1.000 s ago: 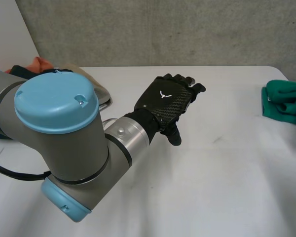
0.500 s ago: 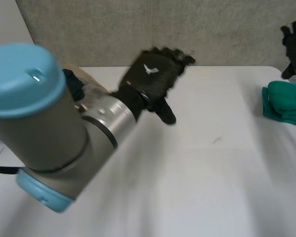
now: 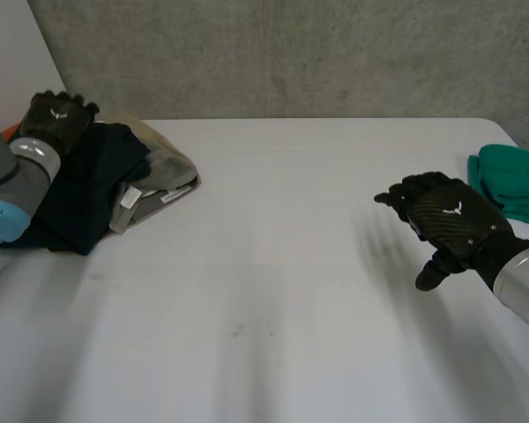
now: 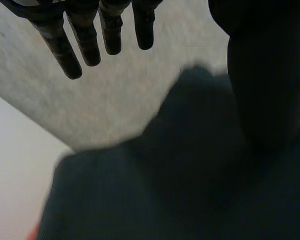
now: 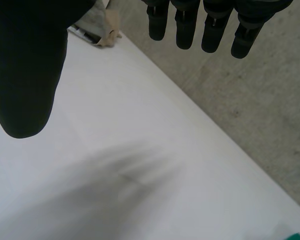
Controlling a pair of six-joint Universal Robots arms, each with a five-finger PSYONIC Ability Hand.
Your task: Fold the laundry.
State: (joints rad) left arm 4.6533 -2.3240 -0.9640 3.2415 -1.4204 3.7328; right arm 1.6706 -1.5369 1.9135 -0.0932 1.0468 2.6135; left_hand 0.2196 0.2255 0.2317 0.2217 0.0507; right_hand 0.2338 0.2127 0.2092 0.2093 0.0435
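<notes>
Tabletop (image 3: 273,264): is carrying laundry at both ends, its white middle lying bare.
Laundry heap (image 3: 115,181): is sitting unfolded at the far corner on the robot's left, with a dark garment (image 3: 84,189) sprawling over a beige garment (image 3: 172,166).
Green cloth (image 3: 511,181): is lying folded at the edge on the robot's right.
Right hand (image 3: 450,220): is hanging above bare tabletop near the green cloth, fingers (image 5: 185,25) straight, gripping nothing.
Left hand (image 3: 57,116): is hanging over the heap with the dark garment under its palm, fingers (image 4: 85,42) straight and released, nothing grasped.
Risk: a grab at the dark garment is likely taking the beige garment along, since the two are overlapping. A careless pull could be dragging the heap off the nearby corner.
Count: two hands, one heap showing at least two garments, one green cloth.
</notes>
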